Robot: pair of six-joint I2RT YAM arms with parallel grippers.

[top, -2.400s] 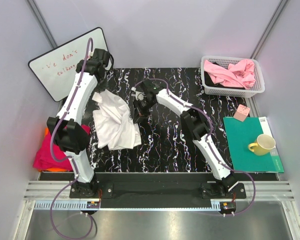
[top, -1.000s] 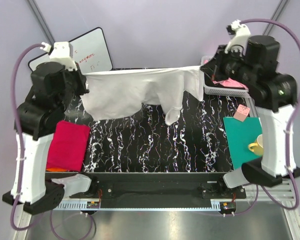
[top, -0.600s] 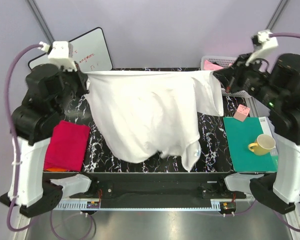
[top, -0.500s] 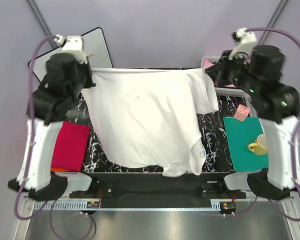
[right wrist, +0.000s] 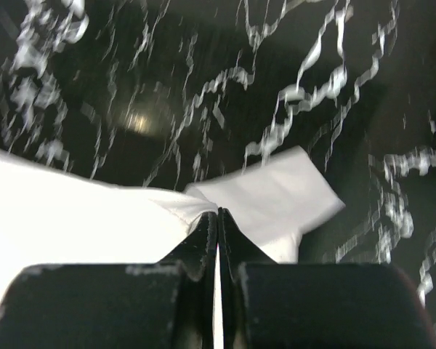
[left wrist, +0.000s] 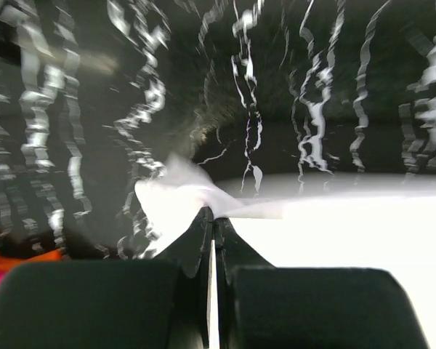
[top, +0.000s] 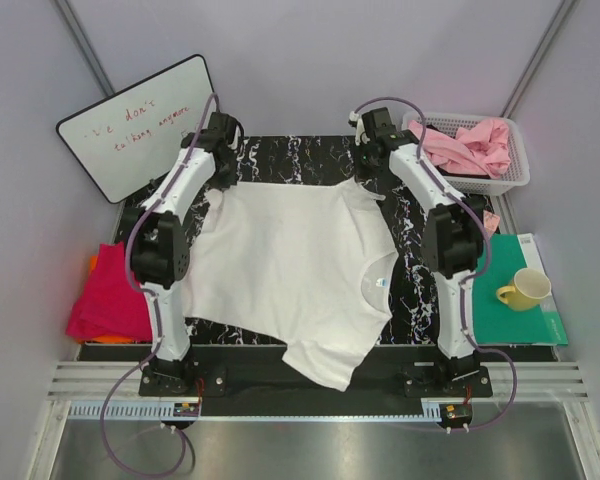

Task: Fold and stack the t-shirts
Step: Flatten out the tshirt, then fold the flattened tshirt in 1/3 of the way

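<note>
Left gripper (left wrist: 212, 218): in my left wrist view the two black fingers are pressed together on a pinch of white cloth, at the far left corner of the shirt, low over the table.
Right gripper (right wrist: 218, 217): jaws likewise together, clamped on a fold of the same white cloth at its far right corner. A short flap of fabric sticks out just beyond the fingertips.
White short-sleeved cloth t-shirt (top: 290, 270): I see it spread nearly flat on the black white-veined table top (top: 310, 160), its far edge stretched between the two grippers. The neck opening with its small blue label faces the right side. One part of the shirt trails over the table's near edge, between the arm bases.
Folded magenta-red t-shirt (top: 105, 300): lies at the left edge of the table, apart from the white shirt, with a sliver of orange cloth (top: 92, 265) showing beside it.
Pink t-shirts (top: 465, 145): crumpled inside the white plastic mesh basket (top: 518, 168) at the far right corner.
Teal flat mat (top: 495, 315): at the right edge, carrying a yellow mug (top: 525, 288).
White marker board (top: 140, 125): leans at the far left, bearing red handwriting I cannot fully read.
</note>
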